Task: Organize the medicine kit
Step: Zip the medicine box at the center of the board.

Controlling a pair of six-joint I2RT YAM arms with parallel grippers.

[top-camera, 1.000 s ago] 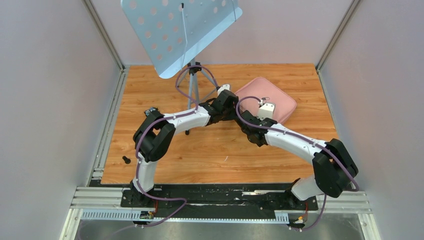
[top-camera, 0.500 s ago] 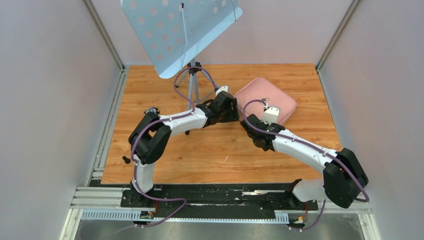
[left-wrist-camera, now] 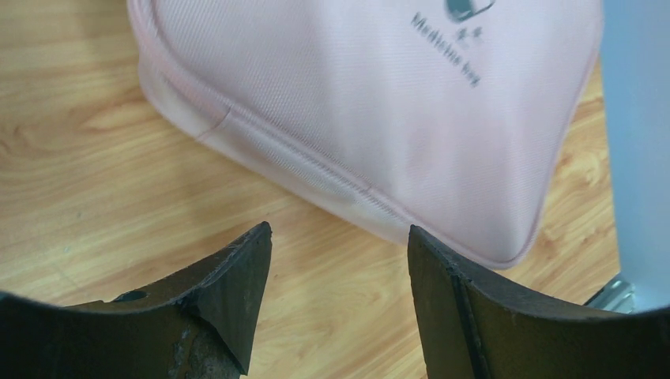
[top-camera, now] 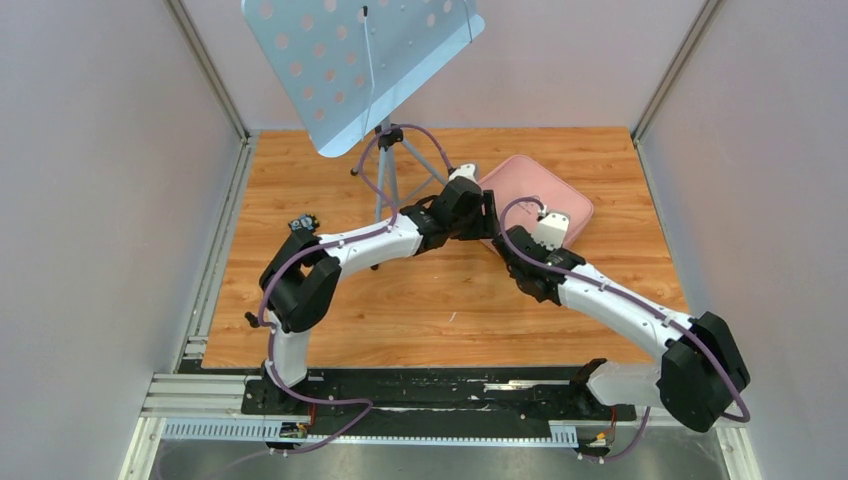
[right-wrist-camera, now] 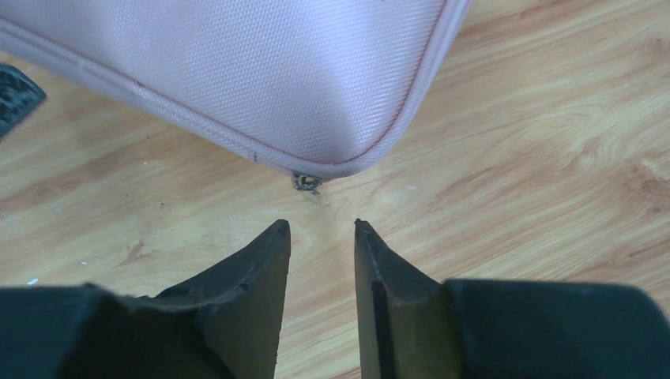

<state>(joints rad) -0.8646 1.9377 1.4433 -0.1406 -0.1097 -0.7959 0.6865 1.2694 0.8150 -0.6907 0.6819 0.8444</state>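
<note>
The left arm (top-camera: 350, 245) and right arm (top-camera: 620, 305) are bolted at the near edge of the bench (top-camera: 430, 300). They reach away from it and converge past the middle, somewhat toward the right edge.

The right fingers (top-camera: 545, 240), coming in from the near right corner, sit low over the wood. They are released, with only a slim gap between them and nothing in it. In the right wrist view the tips point at a rounded corner of the medicine kit (right-wrist-camera: 261, 71), where a small metal zip pull (right-wrist-camera: 306, 183) pokes out under the seam. The tips are just short of it and not touching. A dark shape (right-wrist-camera: 12, 95) at the left border of that view is too cropped to identify.

The left fingers (top-camera: 482, 212) reach across from the near left corner toward the kit's left-hand side. They are spread wide and hold nothing. In the left wrist view bare wood lies between the tips, and the kit's zipped side wall (left-wrist-camera: 300, 170) runs just beyond them, apart from both.

The medicine kit (top-camera: 525, 180) lies flat and zipped shut in the far right part of the bench, turned at an angle and short of both the far and right edges. Its pink lid carries a small dark logo (left-wrist-camera: 446, 51) with lettering.

Farther left, near the far edge, a music stand (top-camera: 383, 160) stands on tripod legs. Its perforated pale blue tray (top-camera: 360, 60) tilts above the far edge.
</note>
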